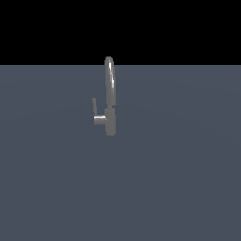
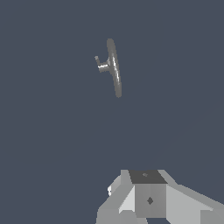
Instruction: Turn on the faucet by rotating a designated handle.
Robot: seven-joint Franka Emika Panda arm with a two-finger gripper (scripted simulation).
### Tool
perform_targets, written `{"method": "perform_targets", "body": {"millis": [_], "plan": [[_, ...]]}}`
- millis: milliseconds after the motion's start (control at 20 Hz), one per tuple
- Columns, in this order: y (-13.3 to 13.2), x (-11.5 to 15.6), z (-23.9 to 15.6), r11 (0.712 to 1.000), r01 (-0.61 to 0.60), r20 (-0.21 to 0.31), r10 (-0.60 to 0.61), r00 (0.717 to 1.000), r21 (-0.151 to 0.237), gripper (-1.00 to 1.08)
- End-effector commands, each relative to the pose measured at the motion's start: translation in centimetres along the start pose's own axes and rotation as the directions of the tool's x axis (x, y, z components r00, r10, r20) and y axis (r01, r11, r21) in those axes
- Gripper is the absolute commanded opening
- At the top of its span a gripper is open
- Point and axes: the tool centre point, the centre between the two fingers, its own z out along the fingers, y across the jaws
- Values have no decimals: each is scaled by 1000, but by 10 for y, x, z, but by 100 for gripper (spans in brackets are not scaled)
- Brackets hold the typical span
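Task is at the very start as far as I can judge: nothing touches the faucet [image 1: 110, 96] and the handle [image 1: 94, 106] looks untouched, standing upright on a short stub off the side of the body, toward the exterior view's left. The exterior view shows only the faucet on a flat grey floor [image 1: 179, 179]; the arm is not in that view at all. Wrist view shows the gripper [image 2: 148, 199] only as a blocky grey housing at the edge of the picture. No fingertips visible, so I cannot tell how far open it is, and I see nothing in its grasp. Relative to the hand, the faucet sits well ahead and apart, with open floor between them; the camera looks down on the arched spout [image 2: 114, 68] nearly end-on, so it reads as a narrow sliver. The handle and its stub poke out to one side of the spout, away from the hand's centre line. Done so far: nothing that the pictures show. Left: the whole job, namely close the gap to the faucet, line up with the handle rather than the spout, get contact on the thin lever, then rotate it. Likely sticking point, in my view: the lever is small and thin next to the tall spout, so the approach needs to come in on the handle side to avoid clipping the arch.
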Motion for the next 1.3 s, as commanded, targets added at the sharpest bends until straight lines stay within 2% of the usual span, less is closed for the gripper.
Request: {"method": "perform_targets", "body": {"millis": [0, 300, 550, 850, 1250], "plan": [[-4, 0, -8, 1000, -25, -27, 25, 999, -4, -100], [-20, 0, -35, 993, -117, -125, 114, 986, -13, -100], [-44, 0, -64, 975, -222, -236, 213, 948, -15, -100], [-83, 2, -91, 935, -356, -374, 328, 867, -6, -100], [-142, 17, -102, 862, -507, -524, 439, 730, 17, -100]]}}
